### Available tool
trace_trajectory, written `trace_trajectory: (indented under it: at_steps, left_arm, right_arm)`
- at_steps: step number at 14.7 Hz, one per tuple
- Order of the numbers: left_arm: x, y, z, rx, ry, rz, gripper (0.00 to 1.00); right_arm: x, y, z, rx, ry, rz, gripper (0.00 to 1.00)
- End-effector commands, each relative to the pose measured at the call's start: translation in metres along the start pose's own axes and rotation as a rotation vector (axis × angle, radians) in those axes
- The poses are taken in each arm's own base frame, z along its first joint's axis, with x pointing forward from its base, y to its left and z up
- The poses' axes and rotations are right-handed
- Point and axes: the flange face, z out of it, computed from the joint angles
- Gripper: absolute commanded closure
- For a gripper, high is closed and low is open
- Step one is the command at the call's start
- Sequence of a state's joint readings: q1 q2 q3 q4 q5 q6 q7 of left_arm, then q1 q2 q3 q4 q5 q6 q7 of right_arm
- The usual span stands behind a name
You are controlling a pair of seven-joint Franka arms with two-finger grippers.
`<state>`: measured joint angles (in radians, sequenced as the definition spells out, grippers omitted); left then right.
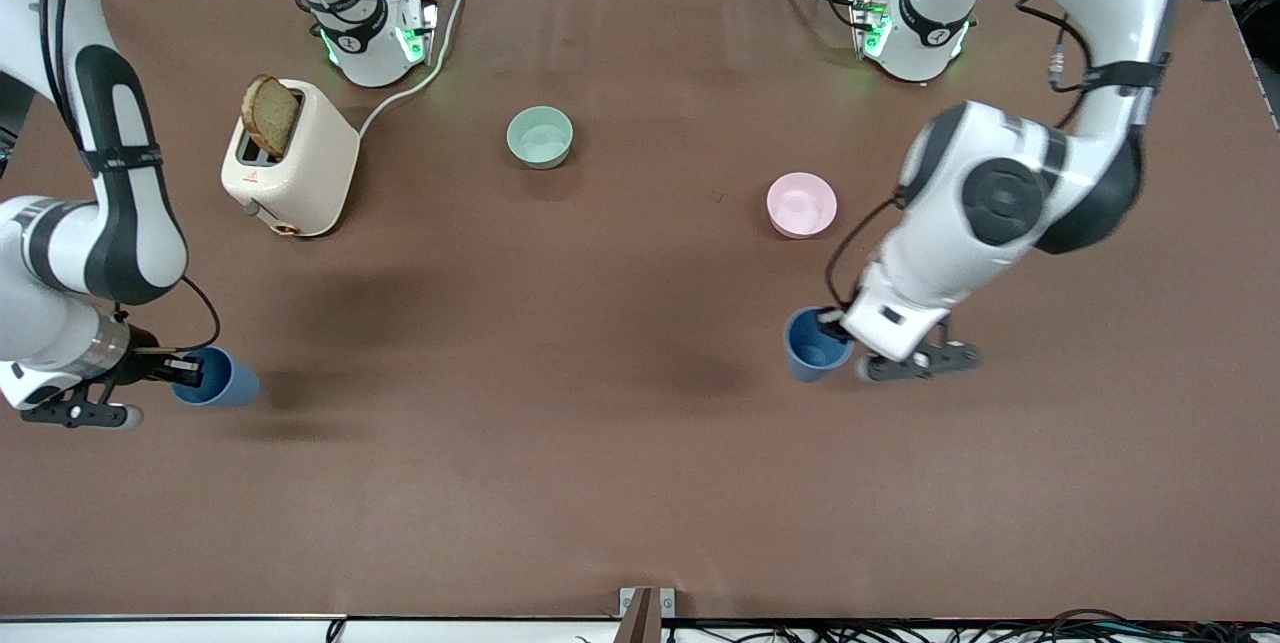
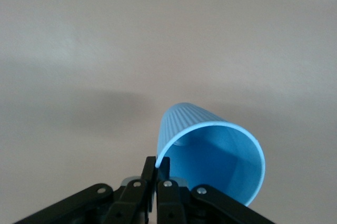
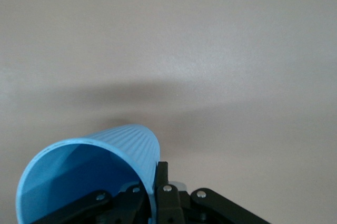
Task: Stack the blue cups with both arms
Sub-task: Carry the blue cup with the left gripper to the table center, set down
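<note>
Presently both arms are engaged, each with a blue cup in its grasp. The left pincer [image 1: 838, 325] is over the brown counter [image 1: 560, 443], with the pink bowl [image 1: 801, 204] as landmark: it sits nearer the front camera than that bowl and roughly in line with it. Its fingers [image 2: 156, 174] are closed tight on the rim wall of the first blue cup [image 1: 816, 344], one finger inside the mouth and one outside, as the left wrist view shows; the cup [image 2: 210, 155] appears tilted there, its ribbed outer wall and open mouth both showing. Its base is clear of the counter. The right pincer [image 1: 185, 369] is well apart from the pink bowl, at the right arm's end of the counter and nearer the front camera than the bowl. It is likewise clamped on the rim of the second blue cup [image 1: 215, 378], the wall pinched between the fingers [image 3: 161, 176] in the right wrist view, where that cup [image 3: 89, 174] also leans with its mouth open to the camera. A pale green bowl [image 1: 540, 136] stands farther from the front camera than the pink bowl, toward the right arm's end. A cream toaster [image 1: 290, 163] with a slice of bread [image 1: 270, 115] in its slot stands farther still toward that end.
</note>
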<state>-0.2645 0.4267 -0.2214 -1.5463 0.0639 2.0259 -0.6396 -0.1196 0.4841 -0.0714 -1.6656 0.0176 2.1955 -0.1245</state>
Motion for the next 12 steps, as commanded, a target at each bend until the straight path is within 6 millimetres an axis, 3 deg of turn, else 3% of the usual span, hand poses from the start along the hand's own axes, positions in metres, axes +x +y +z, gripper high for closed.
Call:
trace_trajectory:
  at_steps: [1,6,9,12]
  left_arm:
    - [-0.026,0.052,0.017,0.044,0.018,-0.057,1.0]
    - [-0.075,0.135,0.073,0.048,-0.016,-0.166,1.0]
    - [-0.088,0.16,0.098,0.018,-0.012,-0.198,1.0]
    - [-0.098,0.178,0.12,-0.04,0.003,-0.225,1.0]
  right_arm:
    - [-0.011,-0.012,-0.043,0.011,0.006,-0.007,0.99]
    - [-0.015,-0.04,-0.114,0.02,0.085,-0.021,0.99]
    - [-0.011,-0.062,-0.152,0.037,0.071,-0.021,0.99]
    - [-0.008,-0.115,-0.18,0.074,0.075,0.046,0.99]
